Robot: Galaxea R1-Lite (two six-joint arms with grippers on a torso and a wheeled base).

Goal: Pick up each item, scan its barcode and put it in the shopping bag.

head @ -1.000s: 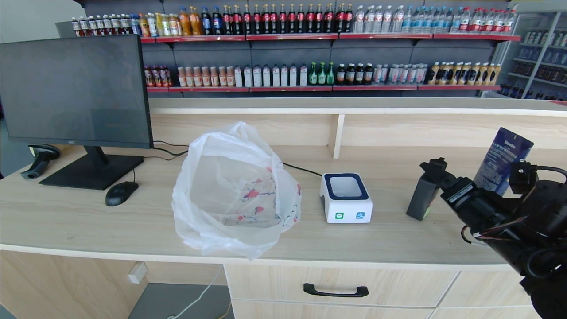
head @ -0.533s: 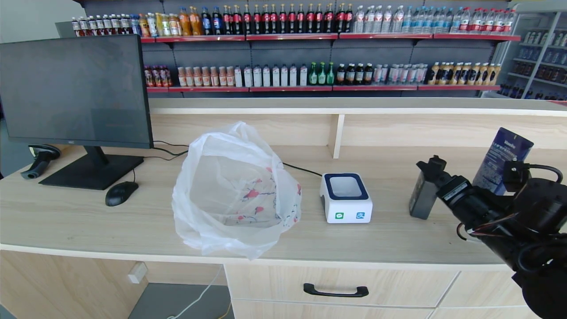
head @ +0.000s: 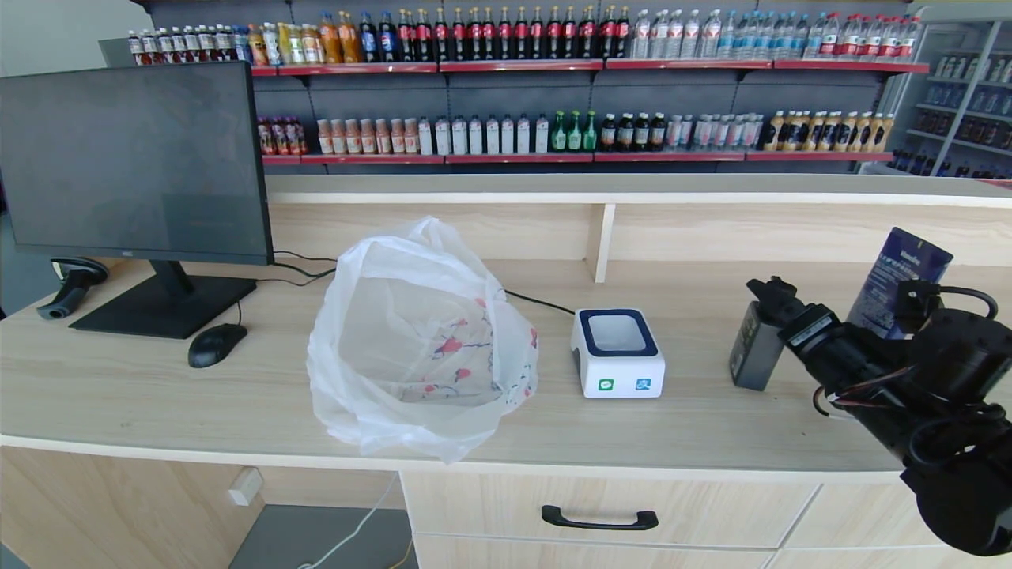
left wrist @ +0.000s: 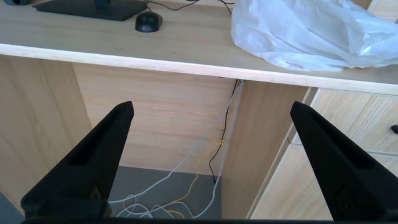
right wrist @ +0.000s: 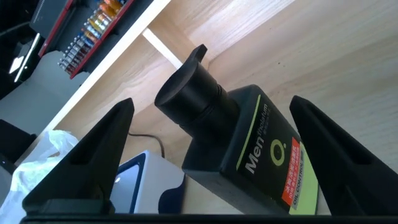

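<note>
A black bottle (head: pixel 755 352) with a black cap stands on the counter right of the scanner. In the right wrist view the black bottle (right wrist: pixel 249 149) lies between the spread fingers (right wrist: pixel 87 168) of my right gripper (right wrist: pixel 211 104), which is open around it. In the head view, the right gripper (head: pixel 773 304) sits at the bottle's top. A dark blue package (head: pixel 901 273) stands behind the right arm. The white plastic shopping bag (head: pixel 419 340) stands open at the counter's middle. My left gripper (left wrist: pixel 211 106) hangs open in front of the counter's front edge, holding nothing.
A white barcode scanner (head: pixel 618 352) sits between bag and bottle. At the left stand a monitor (head: pixel 134 158), a mouse (head: pixel 215 344) and a handheld scanner (head: pixel 71 288). A raised ledge (head: pixel 632 197) runs along the back. Cables (left wrist: pixel 211 162) hang under the counter.
The right arm has shifted slightly in the head view, with its gripper still at the black bottle. The bottle now stands a little more upright.
</note>
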